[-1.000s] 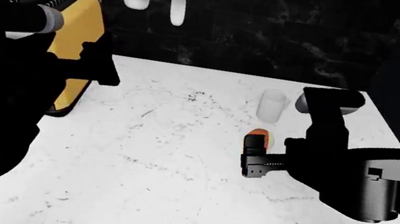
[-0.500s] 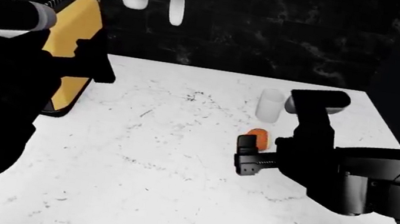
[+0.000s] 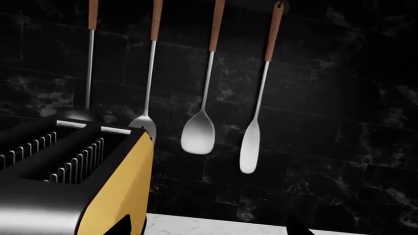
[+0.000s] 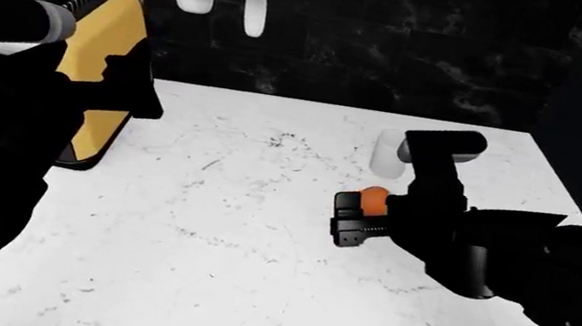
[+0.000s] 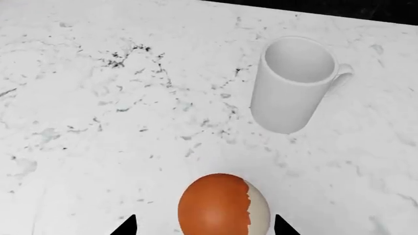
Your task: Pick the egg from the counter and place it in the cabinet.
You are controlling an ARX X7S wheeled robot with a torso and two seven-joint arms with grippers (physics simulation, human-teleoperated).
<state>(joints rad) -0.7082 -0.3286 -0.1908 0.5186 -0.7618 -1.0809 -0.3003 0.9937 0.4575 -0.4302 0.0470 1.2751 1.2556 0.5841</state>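
While the right pincer sits over the white marble-look tabletop, the small smooth orange-brown oval egg shows between its two black fingers, which stand open around the egg, so the pincer does not hold it yet. From the head view the egg lies right of the tabletop's middle, toward three o'clock, and at about seven o'clock from the white cylindrical cup, near it but apart.

Seen from the right wrist, the egg lies between the two dark fingertips with a clear gap at its left, its rounded end facing the camera, so its long axis seems to run along the pincer's reach; I cannot tell which end is the narrower one. A paler patch covers one flank of its shell. The cup stands upright beyond it, mouth up, its handle turned away from the egg.

At ten o'clock on the tabletop stands a black toaster with a yellow side panel, partly behind the left arm. The left pincer shows only two dark tips spread well apart, holding nothing, facing steel utensils with wooden handles hung on the black wall.
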